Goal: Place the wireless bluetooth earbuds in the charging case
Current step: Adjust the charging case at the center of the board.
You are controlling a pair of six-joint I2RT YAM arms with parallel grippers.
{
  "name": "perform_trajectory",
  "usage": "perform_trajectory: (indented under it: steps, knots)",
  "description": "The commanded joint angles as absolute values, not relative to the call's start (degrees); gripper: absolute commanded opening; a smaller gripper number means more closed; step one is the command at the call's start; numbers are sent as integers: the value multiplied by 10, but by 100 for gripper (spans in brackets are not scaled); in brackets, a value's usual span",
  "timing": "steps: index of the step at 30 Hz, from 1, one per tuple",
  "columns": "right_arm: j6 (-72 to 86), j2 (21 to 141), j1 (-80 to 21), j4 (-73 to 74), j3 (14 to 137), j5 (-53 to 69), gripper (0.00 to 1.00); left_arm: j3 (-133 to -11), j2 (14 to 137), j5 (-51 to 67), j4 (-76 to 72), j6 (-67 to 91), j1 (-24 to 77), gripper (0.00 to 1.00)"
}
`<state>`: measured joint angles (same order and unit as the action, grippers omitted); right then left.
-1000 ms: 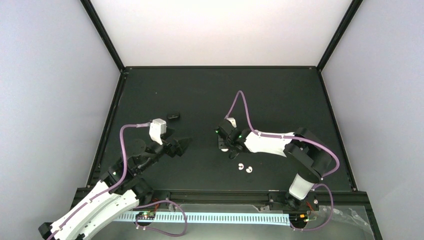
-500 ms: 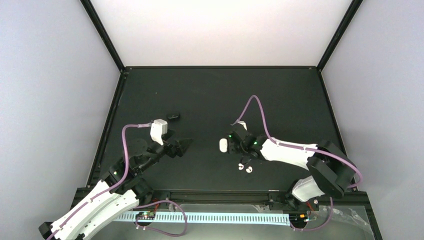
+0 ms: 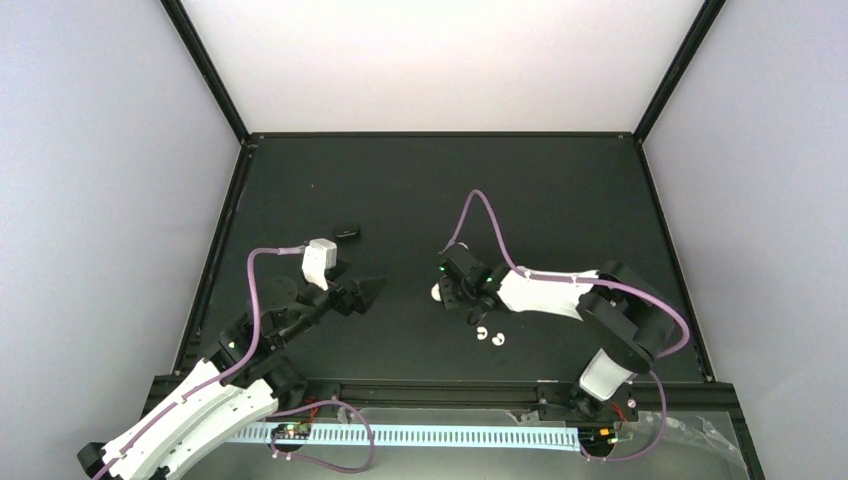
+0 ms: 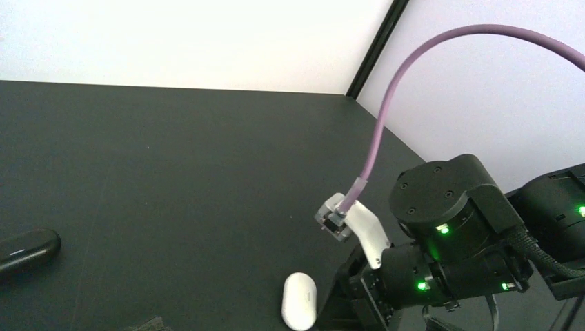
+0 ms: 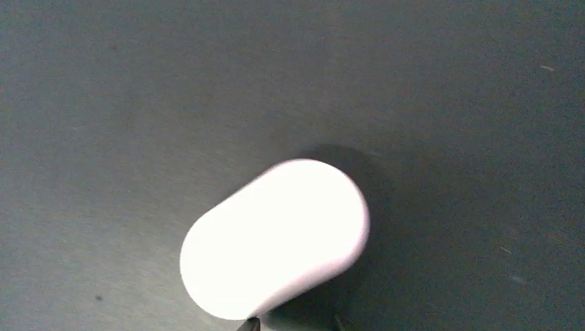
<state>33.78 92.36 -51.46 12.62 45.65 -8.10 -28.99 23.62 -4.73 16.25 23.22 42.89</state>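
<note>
— How far along is this?

— Hardly started, I'd judge. Nearest the arm bases, the white earbuds (image 3: 481, 334) lie loose on the counter (image 3: 560, 200), side by side. The white charging case (image 5: 276, 238) sits near them at about 10 o'clock, flat and apparently shut, so it wants opening before either bud goes in. Farther back, at 10 o'clock again, lies the black case (image 3: 346, 232), with nothing near it. I cannot find any black buds.

— And the arms?

— The right arm folds at the elbow and reaches toward 9 o'clock, with the right fingers (image 3: 453, 296) down over the white charging case. Whether they grip it or only hover, I cannot tell. The left arm stretches toward 1 o'clock, the left fingers (image 3: 366, 292) spread wide and empty, aimed at that case but apart from it.
</note>
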Motion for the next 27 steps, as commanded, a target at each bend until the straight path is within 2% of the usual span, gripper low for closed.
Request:
perform_trajectory:
  steps: [1,8,11,13,16,20,24,27]
  knots:
    - [328,961,-532,109,502,-50,26,-289,237,-48,170,239,432,99]
    - [296,1005,-540,124,577,-31,25,-288,236,-49,171,242,432,99]
    - [254,974,-540,124,575,-19,28,-291,235,-50,174,241,432,99]
    - [220,933,-539,128,567,-14,37,-289,234,-49,173,241,432,99]
    - [187,900,-517,137,559,-24,56,-288,234,-51,170,240,433,99]
    - [166,918,-461,133,572,50,74,-290,241,-50,165,236,432,99]
    - [120,974,-453,147,616,98,83,-297,246,-42,167,236,433,99]
    - [111,1004,-453,156,639,108,84,-304,242,-44,178,233,432,99]
